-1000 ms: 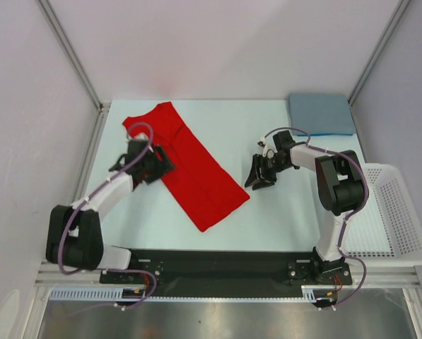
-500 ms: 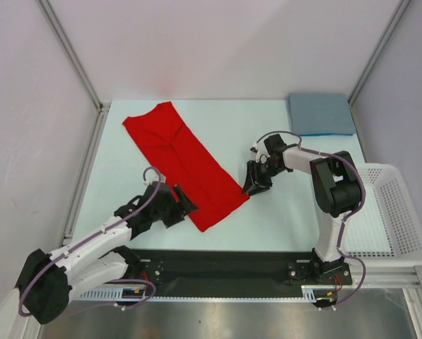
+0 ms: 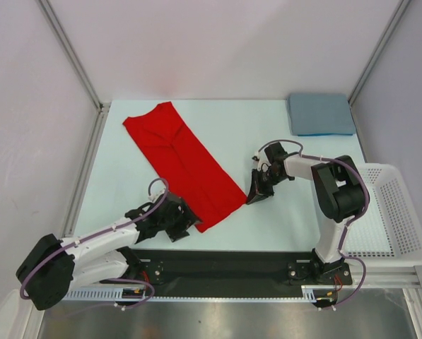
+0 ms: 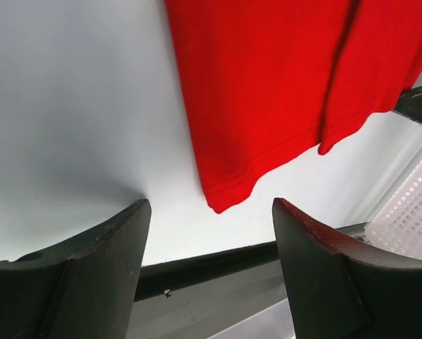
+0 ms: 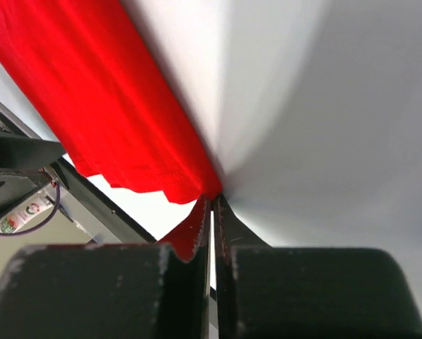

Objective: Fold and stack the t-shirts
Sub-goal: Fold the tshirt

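The right gripper has just clamped the plain red cloth t-shirt by the hem corner at its tips; the left gripper, newly arrived, gapes with the other corner just ahead; hem-fold likely next

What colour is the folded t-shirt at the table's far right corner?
Slate blue t-shirt; clearest in the top external view.

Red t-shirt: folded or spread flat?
Partly folded. The red t-shirt lies as a long narrow strip with its sides turned in to a centre line. It is not yet a square like the blue t-shirt.
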Controlling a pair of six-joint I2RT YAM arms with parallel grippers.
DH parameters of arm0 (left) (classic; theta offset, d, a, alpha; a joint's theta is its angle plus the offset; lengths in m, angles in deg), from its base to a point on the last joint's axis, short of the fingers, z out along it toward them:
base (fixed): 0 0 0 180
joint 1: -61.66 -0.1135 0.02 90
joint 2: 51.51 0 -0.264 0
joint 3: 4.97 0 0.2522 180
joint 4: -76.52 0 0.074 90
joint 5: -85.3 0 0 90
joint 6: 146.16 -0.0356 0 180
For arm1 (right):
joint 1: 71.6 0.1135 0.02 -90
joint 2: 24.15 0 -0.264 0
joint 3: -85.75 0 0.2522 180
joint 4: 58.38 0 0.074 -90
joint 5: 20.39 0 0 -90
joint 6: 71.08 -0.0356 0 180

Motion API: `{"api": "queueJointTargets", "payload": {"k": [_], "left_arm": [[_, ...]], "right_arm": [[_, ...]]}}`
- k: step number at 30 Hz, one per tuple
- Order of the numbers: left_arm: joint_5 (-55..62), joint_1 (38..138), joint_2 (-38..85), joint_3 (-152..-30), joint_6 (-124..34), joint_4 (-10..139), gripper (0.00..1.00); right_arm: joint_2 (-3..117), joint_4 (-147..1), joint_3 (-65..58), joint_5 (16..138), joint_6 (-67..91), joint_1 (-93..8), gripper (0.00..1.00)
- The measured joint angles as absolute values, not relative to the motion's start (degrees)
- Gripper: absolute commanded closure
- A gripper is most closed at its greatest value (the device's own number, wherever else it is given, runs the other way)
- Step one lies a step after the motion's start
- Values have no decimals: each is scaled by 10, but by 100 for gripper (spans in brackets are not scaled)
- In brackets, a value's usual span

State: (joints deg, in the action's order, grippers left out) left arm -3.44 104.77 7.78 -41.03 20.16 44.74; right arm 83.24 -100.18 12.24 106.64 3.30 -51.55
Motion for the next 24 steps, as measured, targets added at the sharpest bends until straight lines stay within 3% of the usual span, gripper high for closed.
{"api": "queueJointTargets", "payload": {"k": [3,4,5,8,14,23,24], "left_arm": [[-35,1061,67,-393,228,462,25],[-36,1067,64,-389,236,469,26],[-35,1072,64,-385,245,476,27],[-36,1083,68,-381,266,488,32],[-47,1094,81,-362,318,522,48],[-45,1095,105,-341,363,591,51],[-45,1095,109,-342,364,594,57]], "right_arm": [[827,-997,126,1058,27,-515,97],[822,-993,130,1052,26,-515,82],[818,-993,133,1048,23,-516,76],[805,-994,136,1037,20,-516,67],[796,-1002,131,1009,20,-517,67],[803,-1012,106,995,29,-525,60],[808,-1012,104,997,29,-526,60]]}}
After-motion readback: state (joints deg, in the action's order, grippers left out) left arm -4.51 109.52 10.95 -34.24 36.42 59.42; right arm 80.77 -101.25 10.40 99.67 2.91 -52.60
